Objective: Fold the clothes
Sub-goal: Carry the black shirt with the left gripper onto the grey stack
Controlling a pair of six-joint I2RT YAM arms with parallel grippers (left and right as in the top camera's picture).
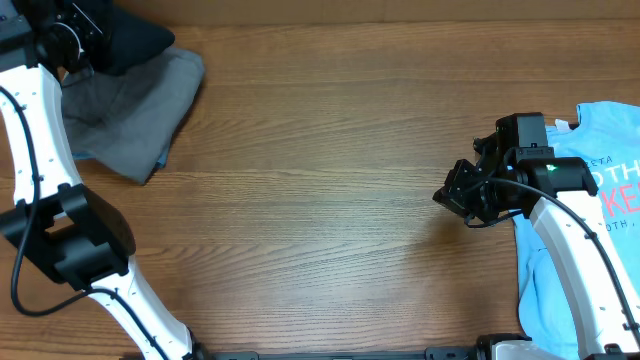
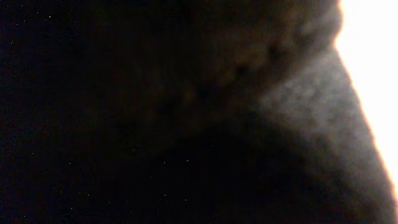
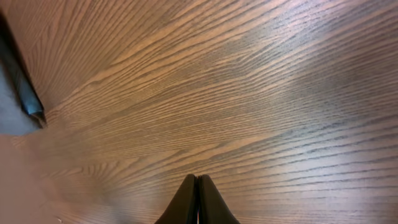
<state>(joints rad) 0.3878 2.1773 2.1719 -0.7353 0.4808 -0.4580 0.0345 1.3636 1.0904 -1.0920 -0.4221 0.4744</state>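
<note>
The black T-shirt (image 1: 140, 38) hangs bunched at the table's far left corner, over the grey shorts (image 1: 130, 105). My left gripper (image 1: 75, 40) is in the black cloth. Dark fabric (image 2: 155, 112) fills the left wrist view and hides the fingers, so I cannot tell whether they are open or shut. The light blue printed tee (image 1: 605, 190) lies spread at the right edge. My right gripper (image 1: 455, 197) hovers over bare table just left of the tee. In the right wrist view its fingers (image 3: 198, 186) are shut together with nothing between them.
The wooden table (image 1: 320, 180) stretches between the two heaps of clothes. The right arm (image 1: 570, 240) crosses over the blue tee. A dark and grey edge (image 3: 18, 99) shows at the left of the right wrist view.
</note>
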